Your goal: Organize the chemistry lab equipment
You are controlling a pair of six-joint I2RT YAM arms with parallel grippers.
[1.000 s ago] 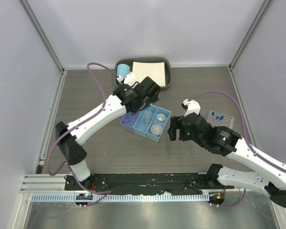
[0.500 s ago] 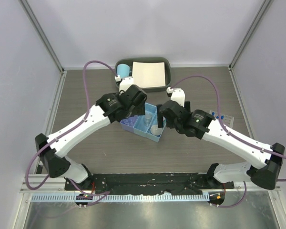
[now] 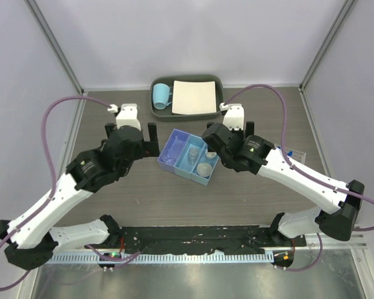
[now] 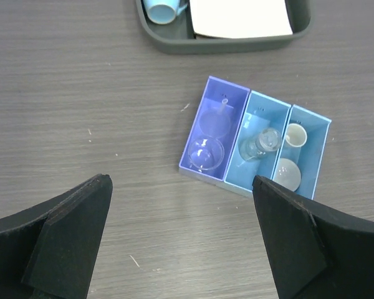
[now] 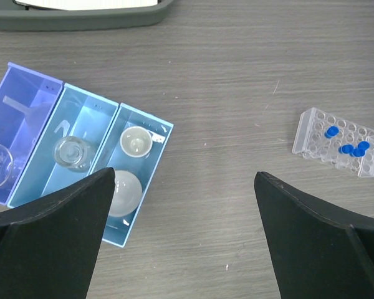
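The blue three-compartment box lies mid-table. Its middle slot holds the small clear bottle, also in the right wrist view. The right slot holds two white round dishes. A clear round glass piece rests in the left slot. The clear tube rack with blue-capped tubes stands to the right, half hidden under my right arm in the top view. My left gripper hangs open left of the box. My right gripper hangs open over the box's right end. Both are empty.
A dark grey tray with a white sheet and a light-blue mug sits at the back, just behind the box. Grey walls close in both sides of the table.
My left gripper has pulled back leftward off the box. My right gripper moved toward the back and rose a little at the box's right end. Both jaws have spread wider.
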